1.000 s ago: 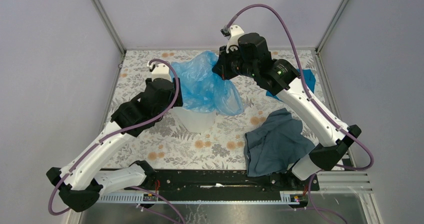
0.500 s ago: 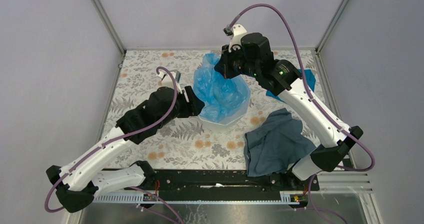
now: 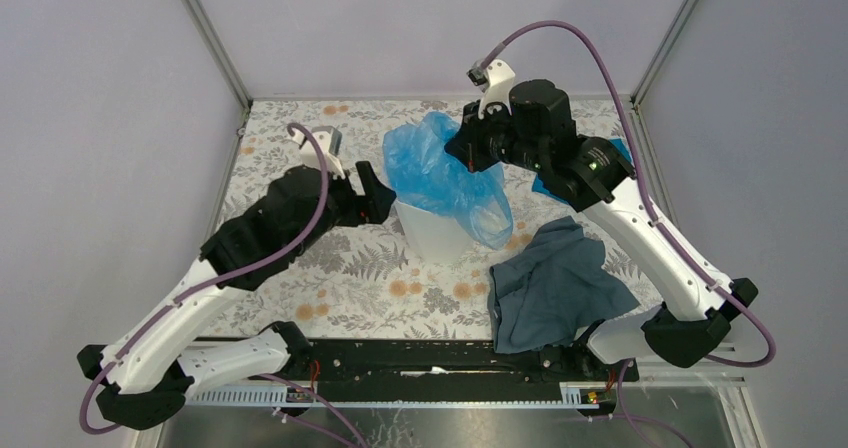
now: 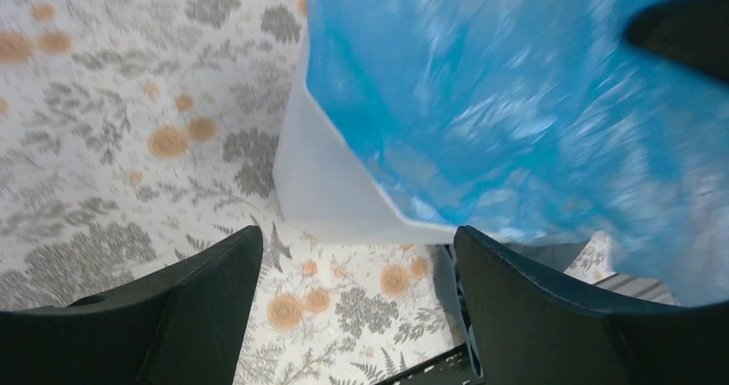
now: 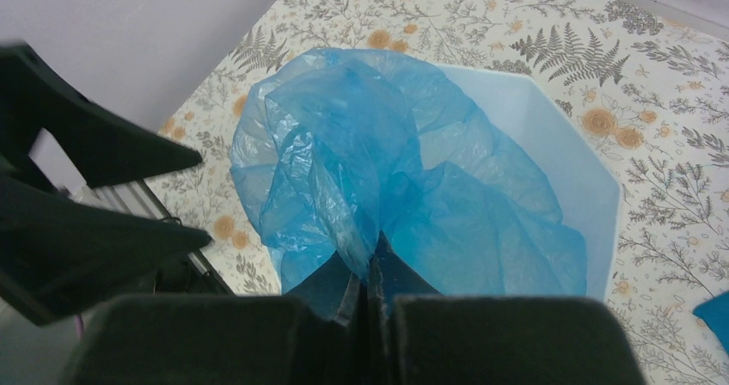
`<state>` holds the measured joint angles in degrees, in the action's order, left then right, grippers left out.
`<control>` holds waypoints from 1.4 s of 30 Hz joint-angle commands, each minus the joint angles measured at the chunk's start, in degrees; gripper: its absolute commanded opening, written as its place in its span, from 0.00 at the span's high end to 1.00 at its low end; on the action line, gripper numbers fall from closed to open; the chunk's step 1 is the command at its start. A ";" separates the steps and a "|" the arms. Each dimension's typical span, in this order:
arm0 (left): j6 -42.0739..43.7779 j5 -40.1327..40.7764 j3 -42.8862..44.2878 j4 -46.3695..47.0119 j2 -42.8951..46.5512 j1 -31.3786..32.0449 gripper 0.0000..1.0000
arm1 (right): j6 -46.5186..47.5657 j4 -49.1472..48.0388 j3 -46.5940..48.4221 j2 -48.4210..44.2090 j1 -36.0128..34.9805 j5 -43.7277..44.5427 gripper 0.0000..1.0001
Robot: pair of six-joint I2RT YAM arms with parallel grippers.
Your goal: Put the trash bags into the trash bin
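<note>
The white trash bin (image 3: 432,236) stands upright mid-table. The light-blue trash bag (image 3: 446,172) billows over its mouth and spills past the right rim. My right gripper (image 3: 470,152) hovers above the bin, shut on a gathered fold of the bag (image 5: 387,161), with its fingertips (image 5: 371,260) pinched together; the bin's rim (image 5: 563,144) shows beneath. My left gripper (image 3: 374,197) sits just left of the bin, open. In the left wrist view the gripper (image 4: 357,265) has only tablecloth between its jaws, the bin wall (image 4: 327,179) and bag (image 4: 516,101) ahead.
A dark grey-blue cloth (image 3: 553,284) lies crumpled at the front right. A teal cloth (image 3: 618,154) peeks out behind the right arm, and its corner (image 5: 715,316) shows in the right wrist view. Metal frame posts and grey walls border the floral tabletop (image 3: 300,268).
The left gripper has opened wider and risen slightly, just to the left of the bin. The right arm has shifted right with the bag, which now drapes over the bin's right rim.
</note>
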<state>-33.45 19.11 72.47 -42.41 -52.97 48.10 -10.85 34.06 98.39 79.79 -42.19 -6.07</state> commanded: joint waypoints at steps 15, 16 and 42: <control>8.10 -18.78 16.30 16.62 -23.26 -4.84 0.65 | 0.85 -10.24 -8.90 -8.96 0.27 -9.34 1.00; 7.73 -18.73 14.74 17.52 -23.71 -4.22 0.67 | 0.35 -12.06 -9.34 -8.76 0.27 -9.47 1.00; 14.14 -3.02 5.16 11.91 -12.30 -7.47 0.28 | -15.94 -0.70 4.78 8.33 1.95 9.50 1.00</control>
<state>-19.42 16.82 84.58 -33.21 -65.71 43.64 -22.41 29.06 94.15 82.28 -40.45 -2.76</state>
